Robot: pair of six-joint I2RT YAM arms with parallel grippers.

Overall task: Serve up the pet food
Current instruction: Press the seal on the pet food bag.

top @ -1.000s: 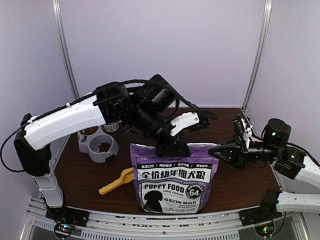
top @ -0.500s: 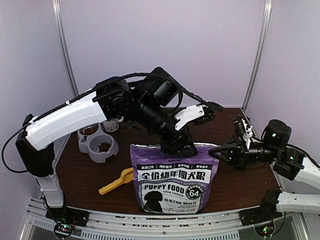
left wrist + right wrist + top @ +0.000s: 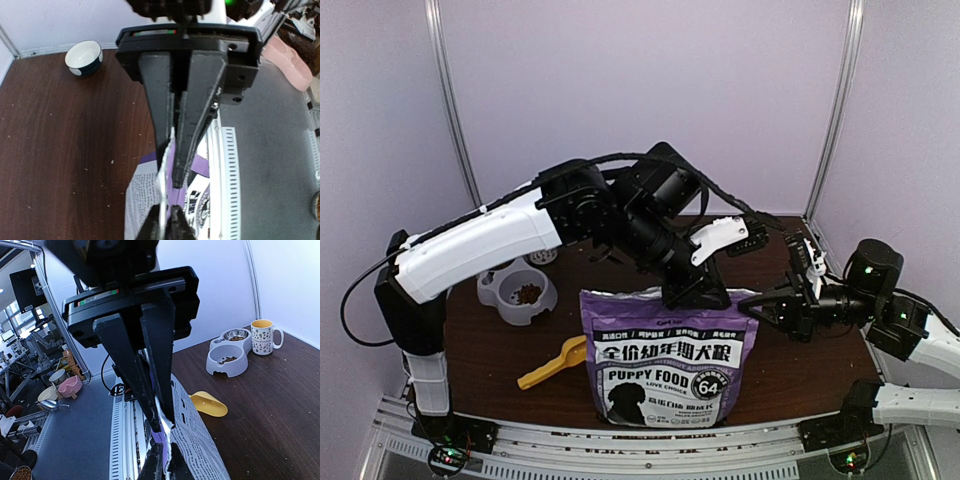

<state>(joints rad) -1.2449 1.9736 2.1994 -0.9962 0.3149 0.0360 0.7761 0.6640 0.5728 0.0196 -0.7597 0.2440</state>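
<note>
The purple-and-white pet food bag (image 3: 665, 355) stands upright at the table's front centre. My left gripper (image 3: 695, 295) is shut on its top edge, right of the middle. In the left wrist view its fingers (image 3: 171, 172) pinch the foil edge of the bag (image 3: 142, 195). My right gripper (image 3: 757, 303) is shut on the bag's top right corner. In the right wrist view it (image 3: 163, 424) clamps the same edge of the bag (image 3: 200, 440), close to the left fingers. Kibble (image 3: 527, 293) lies in the grey double bowl (image 3: 505, 297).
A yellow scoop (image 3: 552, 362) lies left of the bag, also in the right wrist view (image 3: 208, 404). A patterned mug (image 3: 263, 336) stands behind the double bowl (image 3: 227, 359). A small white-and-blue bowl (image 3: 84, 56) sits by the right wall. The table's front rail runs just below the bag.
My left gripper has slid right along the bag's top edge, toward the right gripper. The right arm has stayed in place.
</note>
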